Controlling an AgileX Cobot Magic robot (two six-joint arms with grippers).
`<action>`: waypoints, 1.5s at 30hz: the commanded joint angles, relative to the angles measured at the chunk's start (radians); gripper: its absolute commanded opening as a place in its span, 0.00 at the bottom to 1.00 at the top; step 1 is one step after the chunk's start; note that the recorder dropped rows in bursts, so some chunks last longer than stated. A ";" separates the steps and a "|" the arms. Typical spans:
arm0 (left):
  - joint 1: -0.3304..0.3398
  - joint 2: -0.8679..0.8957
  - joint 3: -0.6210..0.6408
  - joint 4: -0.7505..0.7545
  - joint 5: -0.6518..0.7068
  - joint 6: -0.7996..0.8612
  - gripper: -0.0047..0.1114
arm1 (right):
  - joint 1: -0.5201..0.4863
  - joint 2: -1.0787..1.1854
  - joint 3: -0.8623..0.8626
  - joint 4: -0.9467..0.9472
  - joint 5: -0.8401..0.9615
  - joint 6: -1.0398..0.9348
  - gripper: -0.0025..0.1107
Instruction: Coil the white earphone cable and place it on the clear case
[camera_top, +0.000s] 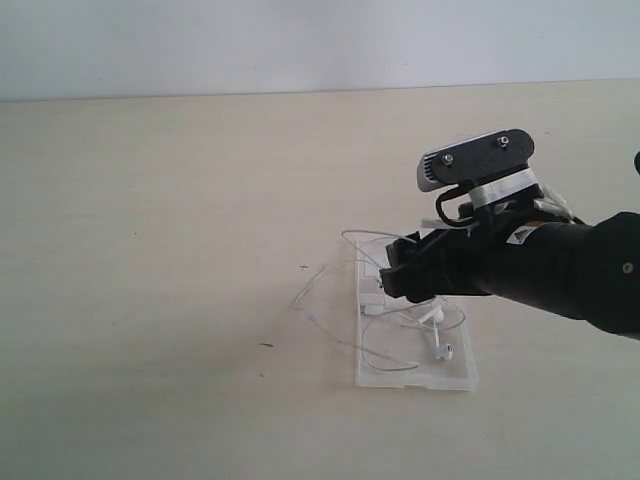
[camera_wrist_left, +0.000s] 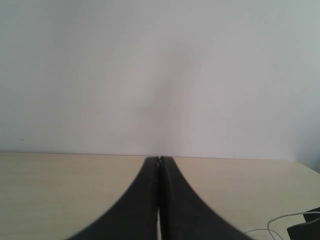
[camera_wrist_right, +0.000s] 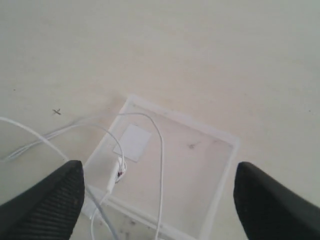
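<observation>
The pale beige table (camera_top: 150, 250) carries the clear case (camera_top: 415, 380), which lies flat and open. The white earphone cable (camera_top: 444, 350) lies loosely across the case, with loops trailing onto the tabletop beside it.

table (camera_top: 150, 250) L open, cable (camera_wrist_right: 162, 165) loops over case (camera_wrist_right: 195, 170)

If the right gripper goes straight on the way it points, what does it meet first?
Probably the thin white earphone cable looped over the flat clear plastic case; depth is unclear, so perhaps the case itself.
</observation>
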 joint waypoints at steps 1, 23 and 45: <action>0.001 -0.006 0.002 -0.007 0.003 -0.005 0.04 | 0.002 -0.008 -0.006 0.133 0.016 -0.146 0.71; 0.001 -0.006 0.002 -0.007 0.009 -0.005 0.04 | 0.002 -0.031 -0.006 0.177 0.179 -0.247 0.71; 0.001 -0.006 0.002 -0.007 0.009 -0.005 0.04 | 0.002 -0.231 -0.002 0.177 0.227 -0.273 0.71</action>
